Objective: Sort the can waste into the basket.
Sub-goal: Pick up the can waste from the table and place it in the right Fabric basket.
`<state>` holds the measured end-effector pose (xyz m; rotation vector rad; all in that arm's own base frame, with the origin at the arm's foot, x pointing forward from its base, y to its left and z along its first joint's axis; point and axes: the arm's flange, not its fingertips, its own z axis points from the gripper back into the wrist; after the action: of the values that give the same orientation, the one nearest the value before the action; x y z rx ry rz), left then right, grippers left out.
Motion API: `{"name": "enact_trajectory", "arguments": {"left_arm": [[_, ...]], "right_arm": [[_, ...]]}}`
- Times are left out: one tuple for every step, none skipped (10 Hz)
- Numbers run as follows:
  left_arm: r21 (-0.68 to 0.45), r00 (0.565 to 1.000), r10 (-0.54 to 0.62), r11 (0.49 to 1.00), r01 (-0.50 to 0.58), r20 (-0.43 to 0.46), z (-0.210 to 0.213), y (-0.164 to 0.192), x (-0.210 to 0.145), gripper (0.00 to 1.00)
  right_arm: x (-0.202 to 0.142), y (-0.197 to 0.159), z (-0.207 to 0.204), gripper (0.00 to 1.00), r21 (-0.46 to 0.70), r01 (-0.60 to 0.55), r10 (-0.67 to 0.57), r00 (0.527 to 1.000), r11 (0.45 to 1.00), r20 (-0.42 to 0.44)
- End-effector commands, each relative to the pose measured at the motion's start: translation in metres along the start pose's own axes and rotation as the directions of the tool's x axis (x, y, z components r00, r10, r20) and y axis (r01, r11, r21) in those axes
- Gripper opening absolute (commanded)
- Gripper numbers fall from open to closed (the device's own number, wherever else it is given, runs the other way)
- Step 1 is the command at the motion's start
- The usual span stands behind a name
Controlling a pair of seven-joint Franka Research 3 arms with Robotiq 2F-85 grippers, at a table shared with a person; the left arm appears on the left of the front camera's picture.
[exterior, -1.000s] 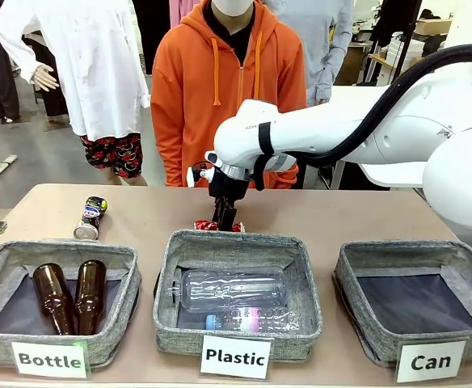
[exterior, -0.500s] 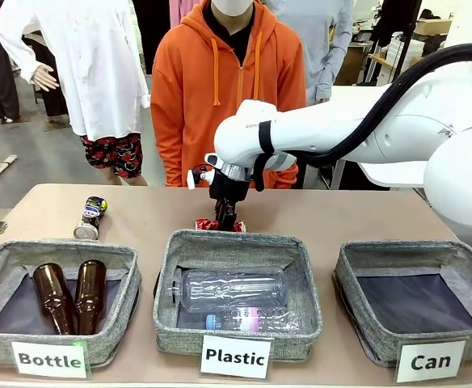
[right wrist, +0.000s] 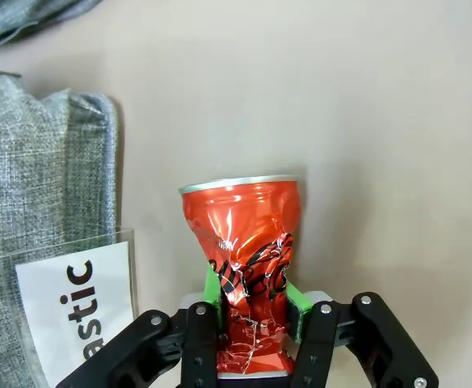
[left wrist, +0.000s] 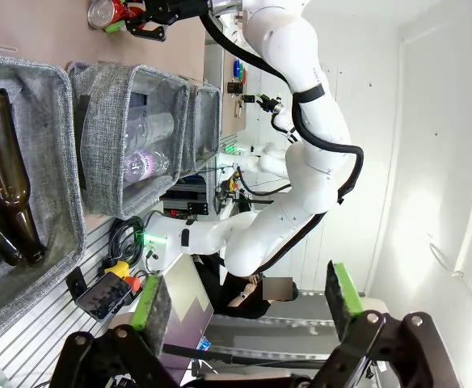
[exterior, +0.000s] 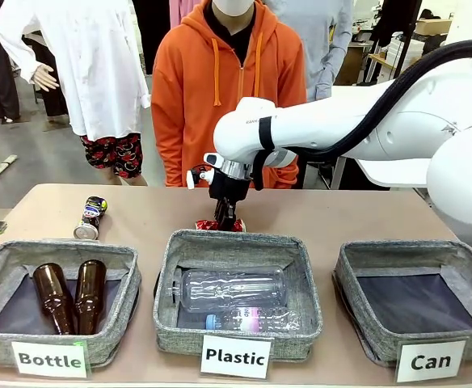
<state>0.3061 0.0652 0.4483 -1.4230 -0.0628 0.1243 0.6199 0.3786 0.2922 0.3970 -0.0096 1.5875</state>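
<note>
The right gripper (right wrist: 252,303) pinches the crushed shiny red drink can (right wrist: 244,242) between its green pads (right wrist: 212,284), which press on the dented waist. In the right wrist view the can's long axis runs along the fingers, with its silver-rimmed end pointing away from them. From the front, this gripper (exterior: 224,217) hangs down at the table's middle. The red can (exterior: 205,225) sits low, just behind the far rim of the middle grey woven basket labelled "Plastic" (exterior: 236,241).

The left gripper (left wrist: 248,303) is spread wide with nothing between its pads (left wrist: 151,303).

There are two cans. The second, a black can with a silver-white end (exterior: 90,217), lies on its side at the far left. Its long axis runs near to far, with the pale end towards the robot.

There are three baskets in a row along the near edge. The left "Bottle" basket (exterior: 58,246) holds two brown glass bottles (exterior: 54,297), and the middle one holds two clear plastic bottles (exterior: 232,288). The right "Can" basket (exterior: 414,250) shows its dark lining.

Bare beige tabletop (exterior: 341,214) stretches from the red can to the "Can" basket's far rim. A person in an orange hoodie (exterior: 228,89) stands at the far edge.
</note>
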Motion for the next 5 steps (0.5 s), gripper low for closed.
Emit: {"name": "enact_trajectory", "arguments": {"left_arm": [[0.001,1.0,0.012,1.0,-0.012,-0.005,0.002,-0.002,-0.003,1.0],[0.001,1.0,0.012,1.0,-0.012,-0.005,0.002,-0.002,-0.003,1.0],[0.001,1.0,0.012,1.0,-0.012,-0.005,0.002,-0.002,-0.003,1.0],[0.001,1.0,0.012,1.0,-0.012,-0.005,0.002,-0.002,-0.003,1.0],[0.001,1.0,0.012,1.0,-0.012,-0.005,0.002,-0.002,-0.003,1.0]], "right_arm": [[-0.011,-0.004,-0.005,0.0,-0.028,0.007,-0.008,1.0,1.0,-0.007],[-0.013,-0.002,-0.001,0.0,-0.036,0.011,-0.011,1.0,0.999,-0.002],[-0.015,0.002,0.006,0.0,-0.04,0.019,-0.019,1.0,0.999,0.003],[-0.018,0.01,0.02,0.0,-0.05,0.021,-0.022,1.0,0.999,-0.015],[-0.021,0.022,0.043,0.0,-0.032,0.03,-0.031,0.999,0.999,-0.039]]}}
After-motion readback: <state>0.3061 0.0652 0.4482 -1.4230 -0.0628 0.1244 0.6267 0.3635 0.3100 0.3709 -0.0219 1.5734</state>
